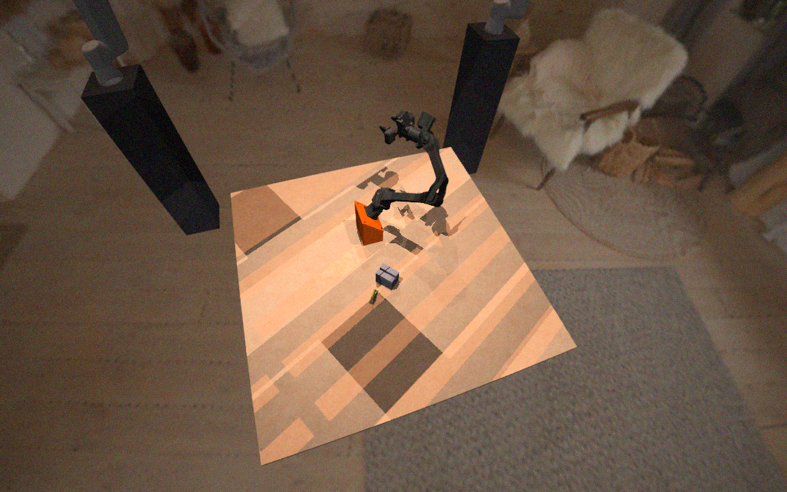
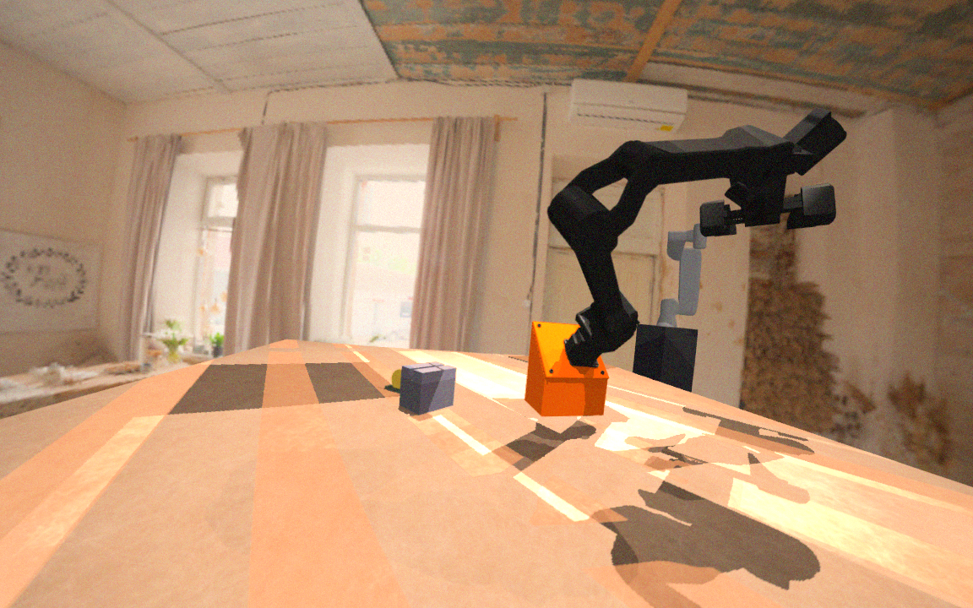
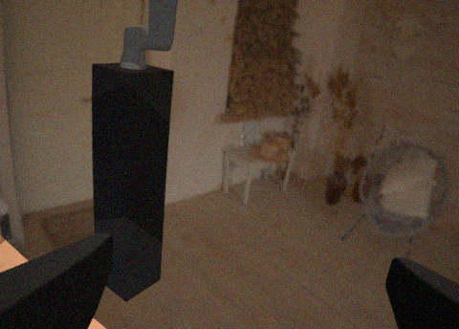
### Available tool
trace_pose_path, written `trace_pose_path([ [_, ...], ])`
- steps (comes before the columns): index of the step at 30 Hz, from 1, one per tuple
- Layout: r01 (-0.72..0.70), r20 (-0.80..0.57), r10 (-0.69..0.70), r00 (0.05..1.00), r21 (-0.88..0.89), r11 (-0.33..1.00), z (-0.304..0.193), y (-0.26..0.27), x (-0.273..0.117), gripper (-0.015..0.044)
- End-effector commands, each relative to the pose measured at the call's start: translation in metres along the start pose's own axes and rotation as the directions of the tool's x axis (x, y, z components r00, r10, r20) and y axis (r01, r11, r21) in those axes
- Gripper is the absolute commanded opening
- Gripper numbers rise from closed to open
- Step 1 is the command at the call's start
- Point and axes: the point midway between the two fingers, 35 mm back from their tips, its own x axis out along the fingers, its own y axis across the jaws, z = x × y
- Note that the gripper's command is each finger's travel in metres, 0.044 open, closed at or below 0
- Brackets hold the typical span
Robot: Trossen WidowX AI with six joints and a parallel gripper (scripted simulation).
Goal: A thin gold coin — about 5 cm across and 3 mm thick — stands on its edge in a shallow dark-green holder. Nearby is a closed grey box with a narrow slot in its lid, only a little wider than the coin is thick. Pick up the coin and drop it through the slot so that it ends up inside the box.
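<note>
Black parallel-jaw gripper (image 1: pixel 387 132) (image 2: pixel 768 213) (image 3: pixel 252 262) wide open, high, well apart from coin! Thin gold round coin (image 1: pixel 374 295) (image 2: pixel 395 379) upright in shallow dark-green holder (image 1: pixel 371 302), near closed grey slotted box (image 1: pixel 387 277) (image 2: pixel 426 388); box interior hidden.

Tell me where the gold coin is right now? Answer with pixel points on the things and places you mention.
In the top view, the gold coin (image 1: pixel 373 296) (image 2: pixel 395 379) is just below the grey box (image 1: pixel 387 276) (image 2: pixel 426 388); in the exterior view, it's partly hidden behind it.
</note>
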Motion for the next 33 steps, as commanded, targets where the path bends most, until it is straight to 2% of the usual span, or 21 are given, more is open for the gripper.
trace_pose_path([
  [1, -0.009, 0.003, 0.009, 1.0, -0.001, 1.0, 0.001, 0.002, 0.001, 0.0374],
  [5, -0.179, 0.053, 0.181, 0.982, -0.029, 0.983, 0.026, 0.035, 0.022, 0.0269],
  [9, -0.375, 0.09, 0.381, 0.92, -0.08, 0.924, 0.056, 0.083, 0.038, 0.0164],
  [16, -0.668, 0.06, 0.679, 0.732, -0.135, 0.732, 0.095, 0.184, 0.042, 0.0161],
  [22, -0.842, -0.039, 0.852, 0.523, -0.182, 0.508, 0.115, 0.277, 0.018, 0.0161],
  [28, -0.941, -0.19, 0.935, 0.299, -0.224, 0.255, 0.118, 0.368, -0.031, 0.0161],
  [33, -0.97, -0.35, 0.926, 0.145, -0.233, 0.064, 0.099, 0.435, -0.085, 0.0161],
])
